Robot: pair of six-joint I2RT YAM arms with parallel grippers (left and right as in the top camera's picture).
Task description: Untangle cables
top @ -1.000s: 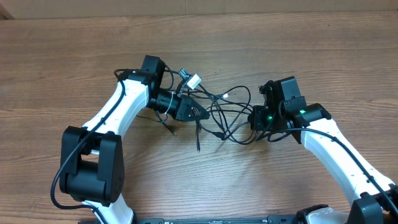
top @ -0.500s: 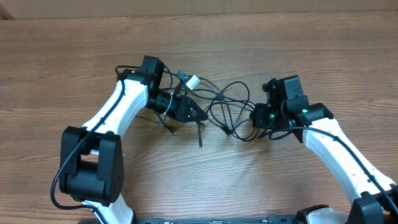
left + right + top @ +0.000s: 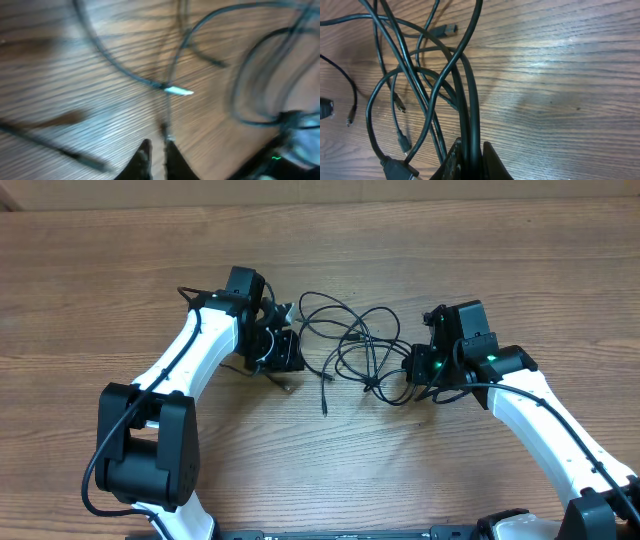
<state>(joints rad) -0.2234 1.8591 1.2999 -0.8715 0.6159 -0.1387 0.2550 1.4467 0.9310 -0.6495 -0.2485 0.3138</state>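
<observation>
Tabletop: brown wood-grain tabletop (image 3: 450, 260), carrying the cords and the working ends of both arms.
Cables, location: thin black cables (image 3: 365, 352) lie as one loose tangle of overlapping loops at the middle of the tabletop, between the two arms.
Cables, extent: the tangle reaches the right arm's end; on the other side its outer loops lie just beside the left arm's end.
Stray tail: one straight cord tail (image 3: 325, 392) leaves the tangle on the side facing the left arm and lies flat, pointing toward the robot's base.
Right fingers: right fingers (image 3: 495, 165) are together, clamped on several strands of the cables, which fan out from the pinch into crossing loops.
Plug ends, right wrist view: a small dark plug (image 3: 449, 29) lies on the wood beyond the loops.
Left fingers: left fingers (image 3: 144, 161) stand slightly apart with a narrow gap; a thin strand runs toward that gap.
Left contact: the view is blurred, so contact cannot be told.
Pale plug: a small pale plug end (image 3: 178, 91) lies ahead of the left fingers where strands cross.
</observation>
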